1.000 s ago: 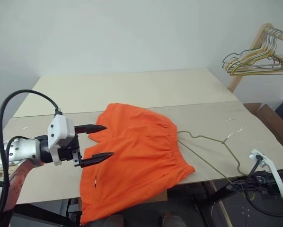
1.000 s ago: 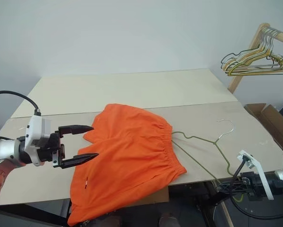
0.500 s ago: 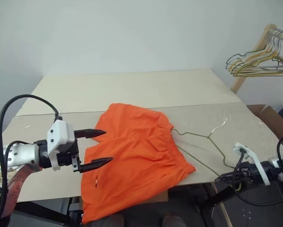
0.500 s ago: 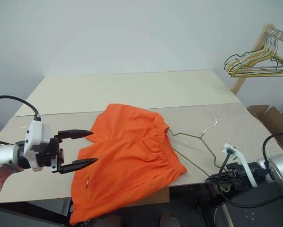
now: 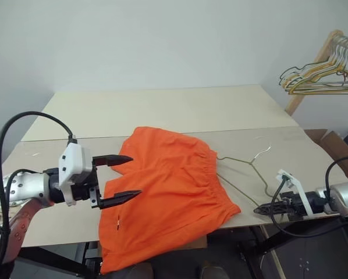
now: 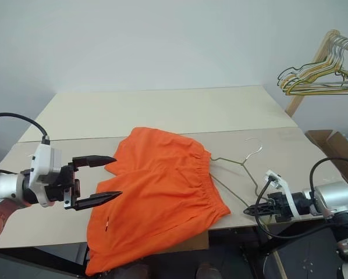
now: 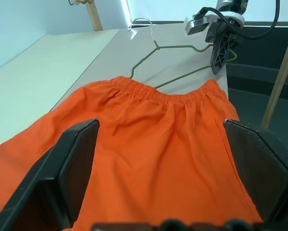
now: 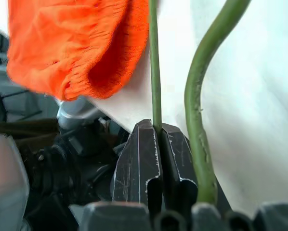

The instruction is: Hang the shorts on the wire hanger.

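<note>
The orange shorts (image 5: pixel 168 192) lie flat on the table (image 5: pixel 162 110), waistband toward the right, with one part hanging over the front edge. Just right of the waistband lies the thin olive wire hanger (image 5: pixel 238 158), its hook (image 6: pixel 255 145) pointing toward the back. My right gripper (image 5: pixel 261 209) is at the table's front edge, shut on the hanger's lower wire; in the right wrist view the gripper (image 8: pixel 156 132) pinches that wire (image 8: pixel 153 62). My left gripper (image 5: pixel 130 175) hovers open over the left side of the shorts (image 7: pixel 153 144), holding nothing.
A wooden rack with a bunch of gold and green hangers (image 5: pixel 319 78) stands at the back right. A cardboard box (image 5: pixel 337 145) sits on the floor to the right of the table.
My right gripper has moved left along the table's front edge, dragging the wire hanger closer to the waistband and swinging its hook. The left gripper has stayed put and open.
</note>
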